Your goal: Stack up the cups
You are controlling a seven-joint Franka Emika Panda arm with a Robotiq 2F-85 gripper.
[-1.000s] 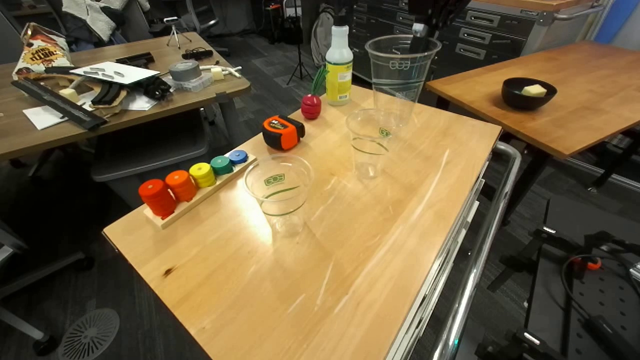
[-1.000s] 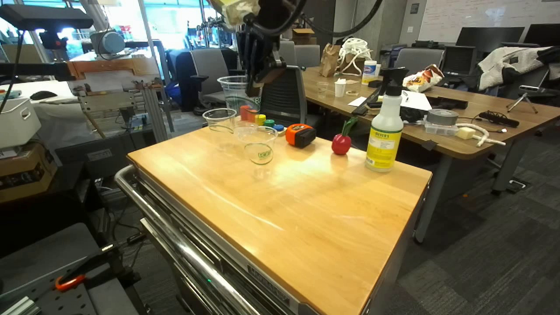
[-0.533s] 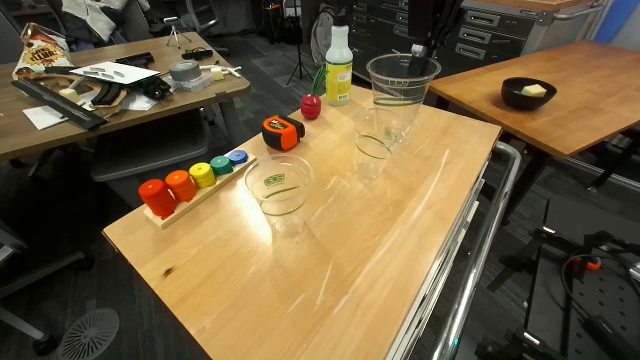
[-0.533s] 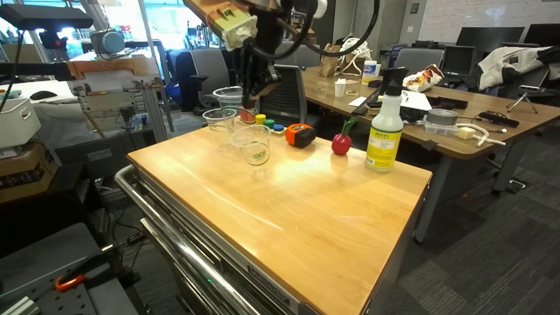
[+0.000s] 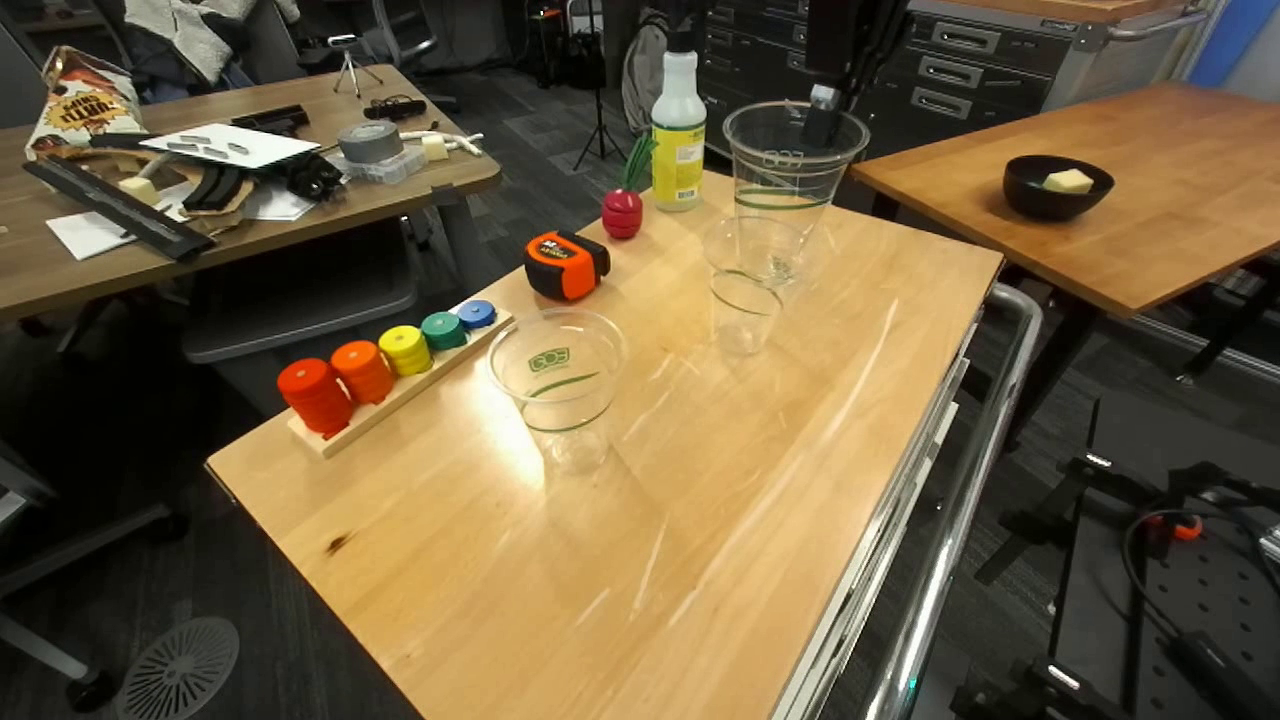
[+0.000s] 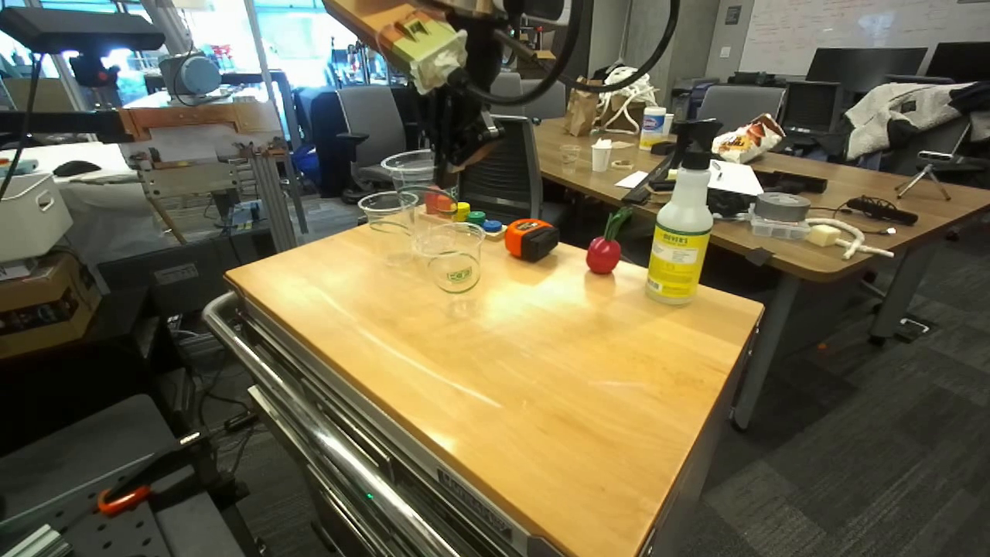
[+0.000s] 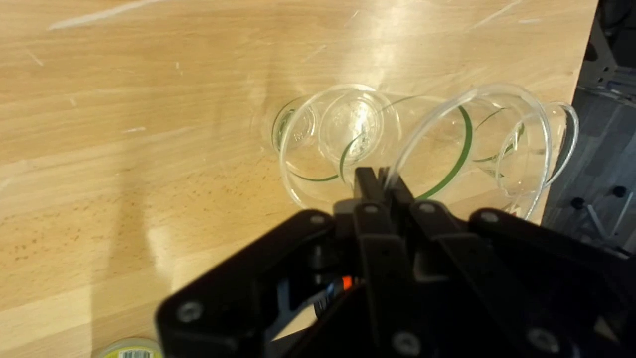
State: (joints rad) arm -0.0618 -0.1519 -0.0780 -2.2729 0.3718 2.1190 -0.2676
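My gripper point(image 7: 381, 178) is shut on the wall near the rim of a clear cup point(image 7: 464, 144), held tilted in the wrist view. In an exterior view the gripper point(image 5: 822, 120) has this held cup point(image 5: 775, 178) above and behind a middle clear cup point(image 5: 740, 325) on the tabletop. The held cup's lower end overlaps the middle cup's rim point(image 7: 287, 174) in the pictures; I cannot tell whether it is inside or touching. A third clear cup point(image 5: 565, 405) stands upright apart, towards the coloured blocks; it also shows in an exterior view point(image 6: 389, 224).
An orange tape measure point(image 5: 566, 265), a red radish-like toy point(image 5: 622, 214) and a yellow-green spray bottle point(image 5: 680, 150) line one side. A wooden board with coloured blocks point(image 5: 404, 350) lies along that side. A metal rail point(image 5: 985, 440) runs along the opposite tabletop edge.
The gripper with the held cup came down towards the middle cup, then shifted slightly and rose a little. The middle cup's rim shifted slightly. The third cup has not moved.
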